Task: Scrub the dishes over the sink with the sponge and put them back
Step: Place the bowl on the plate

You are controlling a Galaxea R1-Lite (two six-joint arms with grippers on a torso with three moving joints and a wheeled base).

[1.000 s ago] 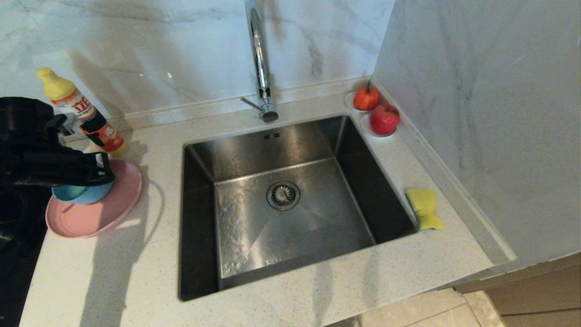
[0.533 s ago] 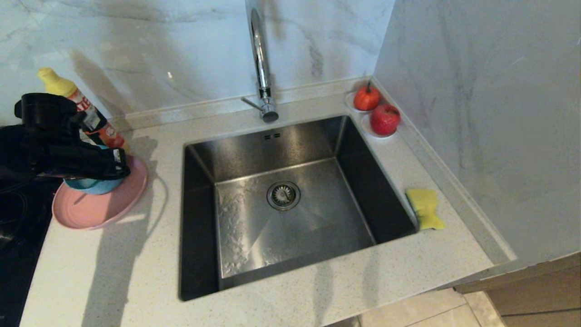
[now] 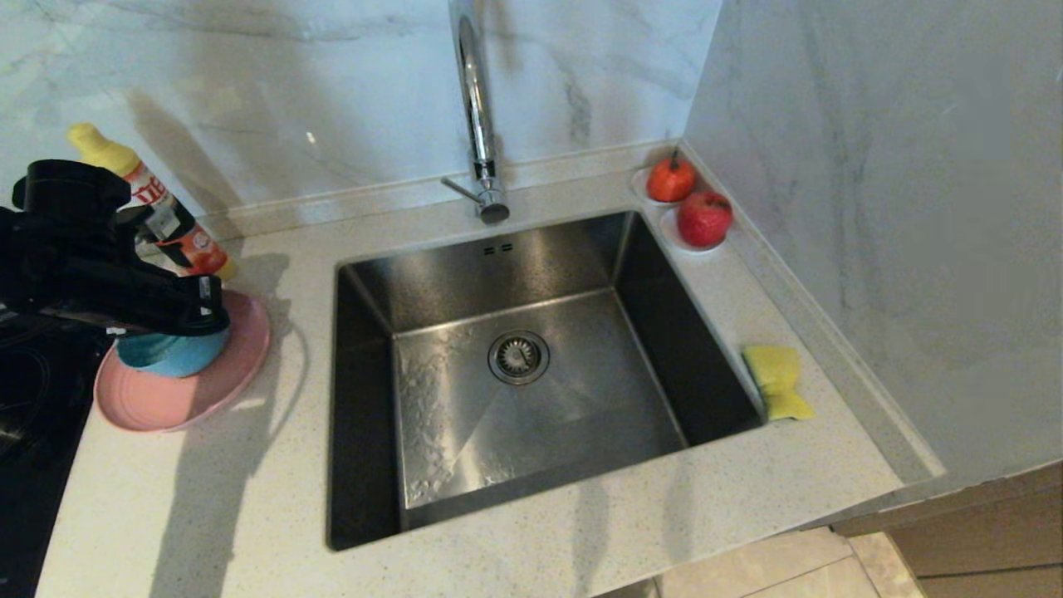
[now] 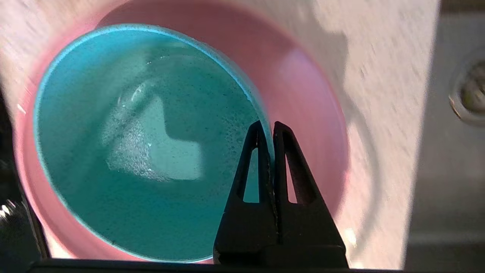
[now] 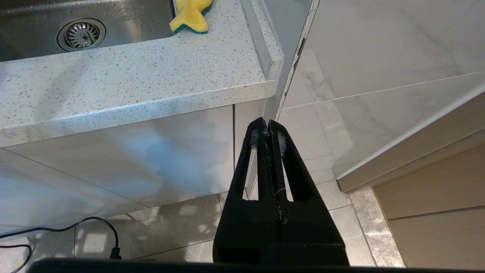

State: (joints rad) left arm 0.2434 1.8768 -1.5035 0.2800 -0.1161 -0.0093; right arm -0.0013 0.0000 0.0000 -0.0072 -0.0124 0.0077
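The teal-blue bowl sits tilted over the pink plate on the counter left of the sink. My left gripper is shut on the bowl's rim. In the left wrist view one finger is inside the bowl and one outside, over the plate, with the gripper closed tight. The yellow sponge lies on the counter right of the sink. My right gripper hangs shut and empty below the counter's front edge, with the sponge far beyond it.
A detergent bottle stands behind the plate, partly hidden by my left arm. A chrome tap rises behind the basin, and the drain strainer is in its floor. Two red fruits sit in the back right corner. A black hob borders the left.
My left gripper has moved slightly right with the bowl, and its wrist has tipped up. The bowl now sits tilted. The plate slid a little to the right.
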